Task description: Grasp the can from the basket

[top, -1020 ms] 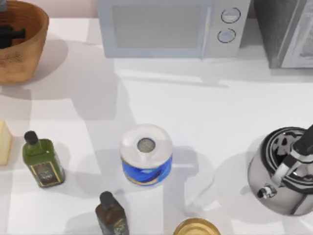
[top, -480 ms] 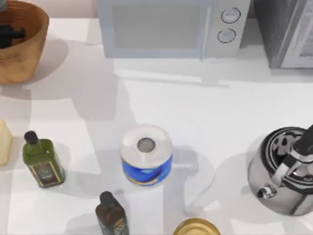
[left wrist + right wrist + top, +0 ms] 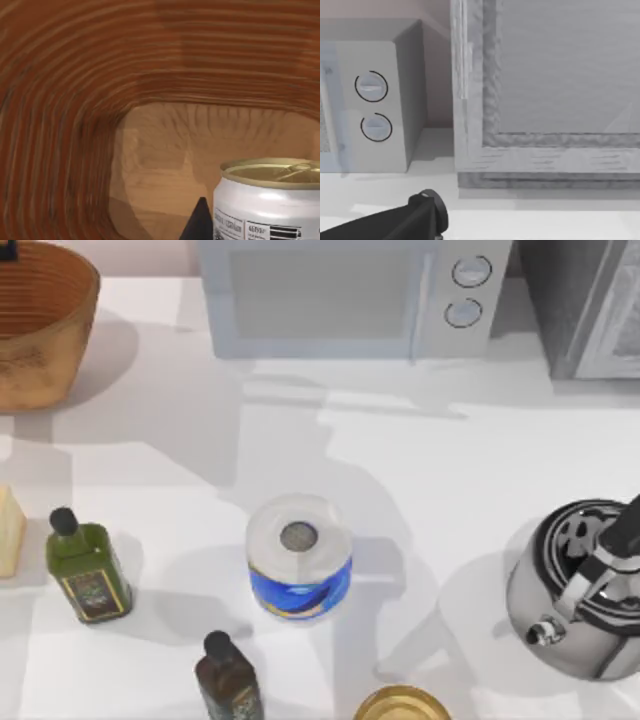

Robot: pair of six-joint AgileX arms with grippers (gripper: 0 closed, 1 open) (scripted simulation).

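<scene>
Inside basket, can apparently cut off.

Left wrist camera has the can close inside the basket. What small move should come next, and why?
Probably keep the left gripper closed and lift the can clear of the basket. In the left wrist view the can is held off the basket floor, off to one side, with one dark fingertip against its side.

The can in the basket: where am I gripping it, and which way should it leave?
I grip the can across its white side wall, below the raised gold rim. It is held up off the floor of the basket, whose ribbed walls curve up around it, so lifting it up through the open top looks safest.
</scene>
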